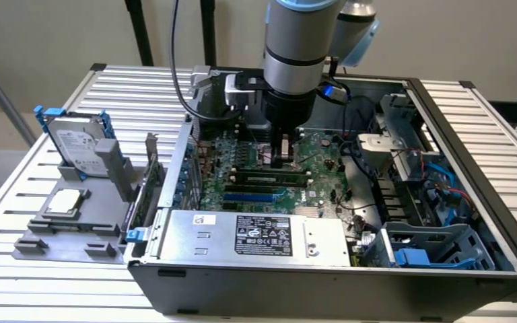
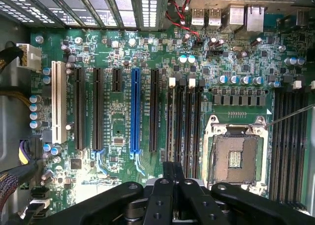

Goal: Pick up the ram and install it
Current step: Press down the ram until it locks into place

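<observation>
**First:** Slatted metal desk (image 1: 11, 215), and on it we see an open computer case (image 1: 330, 286) with its motherboard (image 2: 118, 57) facing up. Where is the ram?

**Second:** We see the ram (image 1: 268, 177) standing on its long edge in a memory slot near the board's middle, just under the arm (image 1: 299, 40). It is a long, thin green stick with a row of black chips.

**First:** And the jaws?

**Second:** Clenched tight, pointing straight down, their tips above the stick's upper edge. We judge they come from above because the slot takes the stick only vertically. They neither pinch the stick nor press on it, but we cannot tell whether it is fully seated.
</observation>
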`<control>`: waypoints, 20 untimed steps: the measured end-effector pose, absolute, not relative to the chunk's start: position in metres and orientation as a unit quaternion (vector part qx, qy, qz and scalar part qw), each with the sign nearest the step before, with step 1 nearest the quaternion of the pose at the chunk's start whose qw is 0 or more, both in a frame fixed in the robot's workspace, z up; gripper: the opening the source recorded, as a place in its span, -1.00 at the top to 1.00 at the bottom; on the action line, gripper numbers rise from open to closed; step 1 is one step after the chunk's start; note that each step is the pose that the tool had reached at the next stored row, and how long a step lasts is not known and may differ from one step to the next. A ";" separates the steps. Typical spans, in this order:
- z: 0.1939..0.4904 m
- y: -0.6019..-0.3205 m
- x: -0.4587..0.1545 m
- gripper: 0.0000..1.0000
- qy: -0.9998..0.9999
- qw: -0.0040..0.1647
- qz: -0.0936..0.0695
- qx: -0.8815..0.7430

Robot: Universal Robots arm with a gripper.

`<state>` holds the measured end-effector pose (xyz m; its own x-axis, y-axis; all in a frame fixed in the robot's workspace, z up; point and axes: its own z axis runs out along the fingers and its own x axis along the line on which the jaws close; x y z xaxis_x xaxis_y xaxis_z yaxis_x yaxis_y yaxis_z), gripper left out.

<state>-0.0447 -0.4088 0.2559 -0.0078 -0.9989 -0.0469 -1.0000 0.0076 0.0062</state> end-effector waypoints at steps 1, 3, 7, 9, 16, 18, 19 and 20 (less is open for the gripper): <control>0.255 -0.409 -0.045 0.79 0.710 0.014 0.019 -0.704; 0.251 -0.408 -0.045 0.79 0.710 0.014 0.019 -0.704; 0.244 -0.405 -0.045 0.79 0.710 0.014 0.019 -0.704; 0.241 -0.404 -0.045 0.79 0.710 0.013 0.018 -0.704; 0.235 -0.402 -0.045 0.79 0.710 0.008 0.015 -0.704; 0.233 -0.402 -0.045 0.79 0.710 0.008 0.014 -0.704; 0.232 -0.402 -0.045 0.79 0.710 0.008 0.014 -0.704; 0.231 -0.401 -0.045 0.79 0.710 0.007 0.014 -0.704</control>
<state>-0.0452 -0.4014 0.2308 -0.0079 -0.9995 -0.0292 -0.9999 0.0076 0.0097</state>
